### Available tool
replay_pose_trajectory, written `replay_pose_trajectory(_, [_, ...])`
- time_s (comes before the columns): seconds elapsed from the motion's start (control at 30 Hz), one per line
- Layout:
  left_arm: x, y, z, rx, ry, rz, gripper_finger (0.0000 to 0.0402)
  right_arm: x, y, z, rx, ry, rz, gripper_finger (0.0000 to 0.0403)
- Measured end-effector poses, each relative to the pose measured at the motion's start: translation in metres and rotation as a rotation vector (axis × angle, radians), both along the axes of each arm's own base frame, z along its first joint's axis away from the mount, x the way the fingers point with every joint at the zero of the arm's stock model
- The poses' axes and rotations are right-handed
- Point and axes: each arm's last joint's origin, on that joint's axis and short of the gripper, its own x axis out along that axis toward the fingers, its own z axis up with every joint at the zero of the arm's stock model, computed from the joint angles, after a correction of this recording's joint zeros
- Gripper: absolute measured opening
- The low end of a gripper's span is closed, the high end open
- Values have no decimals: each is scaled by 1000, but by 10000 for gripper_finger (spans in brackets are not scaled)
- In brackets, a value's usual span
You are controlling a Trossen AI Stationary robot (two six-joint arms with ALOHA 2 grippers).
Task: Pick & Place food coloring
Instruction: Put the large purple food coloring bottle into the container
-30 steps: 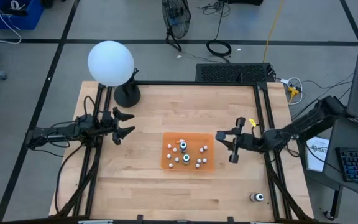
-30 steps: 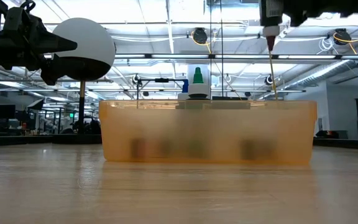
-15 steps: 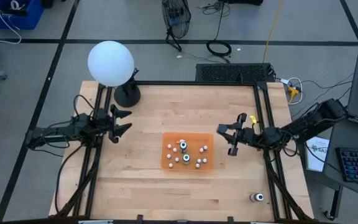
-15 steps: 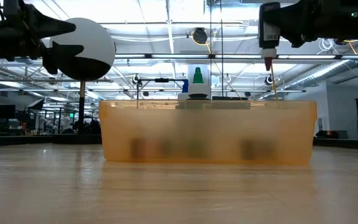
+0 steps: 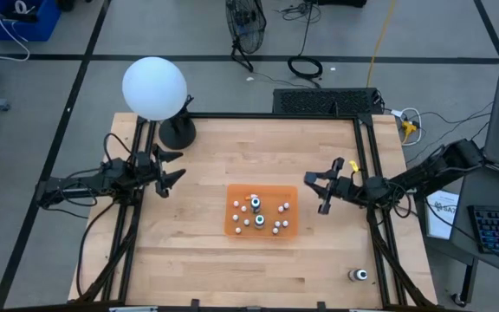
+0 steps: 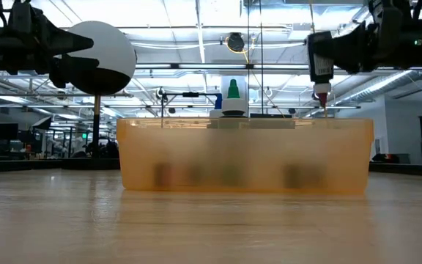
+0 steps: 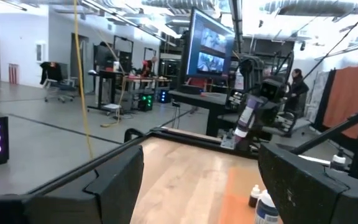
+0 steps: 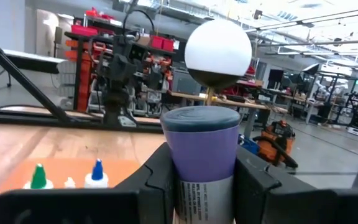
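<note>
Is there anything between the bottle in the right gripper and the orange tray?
Nothing visible. The right gripper holds the bottle above bare wood just right of the orange tray, whose near end has open floor beside the bottles already inside.

Light wooden tabletop (image 5: 206,251), black-framed; flat orange rectangular plastic tray (image 5: 235,227) near centre. Big white globe lamp (image 5: 154,87) on black base at far-left corner.

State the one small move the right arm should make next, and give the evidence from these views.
Probably carry it left and toward the back, to meet the left gripper for a handover. The right gripper holds a purple-bodied food coloring bottle in the air just beside the tray, where other bottles already sit. The left gripper waits open, far off.
</note>
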Motion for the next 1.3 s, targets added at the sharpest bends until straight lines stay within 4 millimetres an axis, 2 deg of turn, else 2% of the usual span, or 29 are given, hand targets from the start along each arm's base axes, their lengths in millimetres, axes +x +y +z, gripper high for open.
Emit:
replay_pose_trajectory(0.13, [0, 0, 0, -5, -3, -10, 310, -4, -4, -5, -5, -7, -18, 94])
replay_pose_trajectory(0.2, [0, 1, 0, -25, -8, 39, 310, -4, -7, -2, -10, -35, -6, 94])
replay_pose_trajectory(0.3, [1, 4, -2, -97, -5, 129, 310, -4, -12, 2, -23, -91, 59, 94])
replay_pose_trajectory(0.43, [8, 4, -4, -106, 26, 112, 310, -1, -19, 2, -46, -93, 120, 94])
replay_pose_trajectory(0.6, [25, 5, -4, -55, 55, 99, 310, 14, -29, 14, -42, -123, 164, 94])
replay_pose_trajectory(0.8, [48, 8, -5, 32, 17, 120, 310, 49, -37, 29, -74, -142, 208, 94])
replay_pose_trajectory(0.97, [79, 12, 0, 67, 55, 175, 310, 77, -48, 42, -99, -201, 161, 94])
replay_pose_trajectory(1.2, [149, 18, 22, 176, 119, 190, 310, 109, -54, 60, -117, -308, 329, 92])
replay_pose_trajectory(1.3, [177, 19, 31, 216, 107, 135, 310, 120, -54, 64, -119, -316, 368, 92])
